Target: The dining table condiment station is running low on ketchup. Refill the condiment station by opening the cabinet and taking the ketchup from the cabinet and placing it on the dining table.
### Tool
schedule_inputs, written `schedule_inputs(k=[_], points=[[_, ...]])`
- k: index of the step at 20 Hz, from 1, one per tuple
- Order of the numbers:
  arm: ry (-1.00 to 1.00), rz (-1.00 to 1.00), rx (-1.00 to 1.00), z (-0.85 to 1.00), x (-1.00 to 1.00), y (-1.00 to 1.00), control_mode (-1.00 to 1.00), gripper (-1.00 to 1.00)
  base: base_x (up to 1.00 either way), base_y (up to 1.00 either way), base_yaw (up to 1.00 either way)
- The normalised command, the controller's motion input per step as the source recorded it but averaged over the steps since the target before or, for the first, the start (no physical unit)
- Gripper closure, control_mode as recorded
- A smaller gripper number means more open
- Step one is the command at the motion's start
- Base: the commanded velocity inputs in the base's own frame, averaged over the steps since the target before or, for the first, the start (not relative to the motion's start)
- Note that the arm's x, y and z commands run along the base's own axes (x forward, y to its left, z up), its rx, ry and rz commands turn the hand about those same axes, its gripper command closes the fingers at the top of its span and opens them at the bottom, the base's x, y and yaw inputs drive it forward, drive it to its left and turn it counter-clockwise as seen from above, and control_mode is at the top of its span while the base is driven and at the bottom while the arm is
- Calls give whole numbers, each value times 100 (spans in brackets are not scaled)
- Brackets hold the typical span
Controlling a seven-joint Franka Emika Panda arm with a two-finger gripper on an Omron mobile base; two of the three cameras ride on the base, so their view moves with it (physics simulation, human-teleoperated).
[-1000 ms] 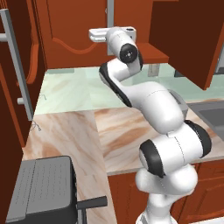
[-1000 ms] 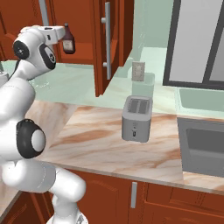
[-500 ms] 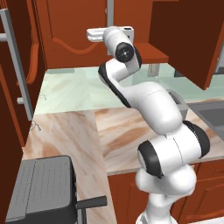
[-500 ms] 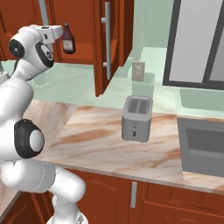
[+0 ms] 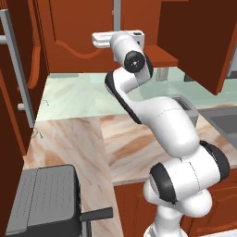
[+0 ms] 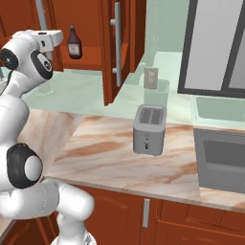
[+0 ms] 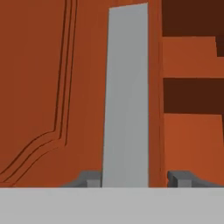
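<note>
The ketchup point(image 6: 73, 43), a small dark bottle with a pale label, stands on a shelf of the cabinet point(image 5: 78, 37). The cabinet's right door point(image 6: 125, 43) hangs open. Its left door is slightly ajar, and my white hand point(image 6: 49, 40) is raised against that door, just left of the bottle. In the hand view the door's silver bar handle point(image 7: 127, 96) runs upright between my gripper's point(image 7: 135, 178) fingertips. The left tip sits against the bar and a gap remains at the right tip, so the gripper is open. The dining table is out of view.
A silver toaster point(image 6: 150, 129) stands on the marble counter point(image 6: 110, 153), with a sink point(image 6: 221, 158) to its right. A dark grey appliance point(image 5: 44, 199) sits at the counter's near left. Another open door with a bar handle point(image 5: 18, 69) juts out at the far left.
The jaws have narrowed around the bar handle. The arm's upper joint has dropped a little, while the hand has stayed at the handle.
</note>
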Motion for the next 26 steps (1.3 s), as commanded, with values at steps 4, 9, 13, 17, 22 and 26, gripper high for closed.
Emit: schedule_inputs(k=[4,9,13,17,22,26], points=[[2,1,0,0,-93,49,-100,100,0,0,0],[11,3,1,0,-100,47,-100,100,0,0,0],[11,2,1,0,-100,54,-100,100,0,0,0],[0,1,3,-26,-100,37,-100,-100,0,0,0],[0,2,19,0,-37,-26,-100,-100,0,0,0],[0,6,39,4,0,-100,-100,-100,0,0,0]])
